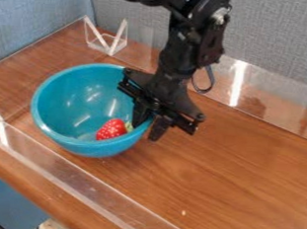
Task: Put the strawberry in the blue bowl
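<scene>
Behind the claw rises a pale, speckled grey wall, meeting a bluish panel on the far side. Below the claw spreads a brown wooden tabletop (rather glossy, with light glinting beyond).
</scene>
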`<state>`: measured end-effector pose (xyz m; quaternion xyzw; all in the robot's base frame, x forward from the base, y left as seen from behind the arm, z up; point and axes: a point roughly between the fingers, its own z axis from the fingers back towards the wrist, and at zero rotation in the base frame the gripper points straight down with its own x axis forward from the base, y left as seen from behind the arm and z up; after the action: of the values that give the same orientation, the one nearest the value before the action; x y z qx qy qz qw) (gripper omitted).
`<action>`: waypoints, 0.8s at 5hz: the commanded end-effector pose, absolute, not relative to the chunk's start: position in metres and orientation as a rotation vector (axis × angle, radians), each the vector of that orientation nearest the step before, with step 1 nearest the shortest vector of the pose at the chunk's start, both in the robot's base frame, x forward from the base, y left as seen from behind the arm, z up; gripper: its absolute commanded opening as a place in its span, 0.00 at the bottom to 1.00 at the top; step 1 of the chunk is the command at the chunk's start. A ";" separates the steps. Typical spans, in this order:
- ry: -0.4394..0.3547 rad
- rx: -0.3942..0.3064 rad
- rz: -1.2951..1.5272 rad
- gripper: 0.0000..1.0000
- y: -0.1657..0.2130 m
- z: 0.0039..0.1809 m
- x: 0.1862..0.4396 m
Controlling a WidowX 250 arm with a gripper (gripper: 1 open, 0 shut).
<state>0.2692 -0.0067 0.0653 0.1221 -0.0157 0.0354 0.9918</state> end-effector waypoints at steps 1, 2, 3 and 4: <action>-0.078 0.232 0.088 0.00 0.000 0.082 0.276; -0.079 0.228 0.090 0.00 0.002 0.086 0.276; -0.078 0.220 0.087 0.00 0.001 0.089 0.276; -0.074 0.212 0.092 0.00 -0.004 0.097 0.275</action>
<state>0.2661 -0.0010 0.0732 0.1137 0.0082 0.0429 0.9926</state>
